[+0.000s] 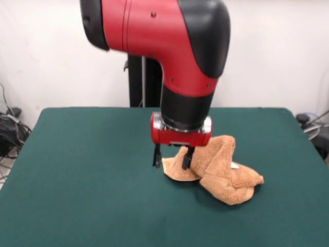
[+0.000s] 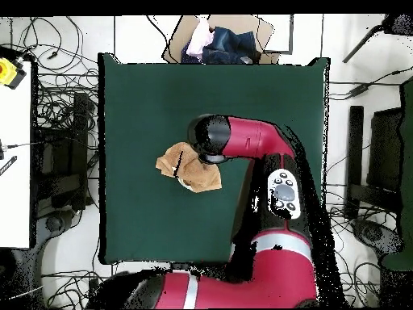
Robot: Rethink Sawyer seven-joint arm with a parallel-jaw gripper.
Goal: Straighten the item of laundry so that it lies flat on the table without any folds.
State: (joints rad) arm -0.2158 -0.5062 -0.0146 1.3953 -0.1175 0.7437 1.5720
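The orange-tan towel (image 1: 218, 170) lies crumpled in a folded heap on the dark green table (image 1: 77, 154), right of centre in the front view. A small white tag (image 1: 234, 165) shows on its right side. My gripper (image 1: 172, 158) hangs straight down from the red and black arm. It is open, its two black fingers (image 1: 157, 156) low over the towel's left corner, one finger in front of the cloth. In the overhead view the towel (image 2: 187, 168) sits left of centre on the table (image 2: 137, 97). There the arm's wrist (image 2: 210, 139) covers most of the gripper.
A cardboard box with clothes (image 2: 222, 40) stands beyond the table's far edge in the overhead view. Cables lie on the floor around the table. A white surface (image 2: 16, 145) with a yellow object (image 2: 8, 71) is at the left. The arm's black pedestal (image 1: 144, 80) stands behind the table.
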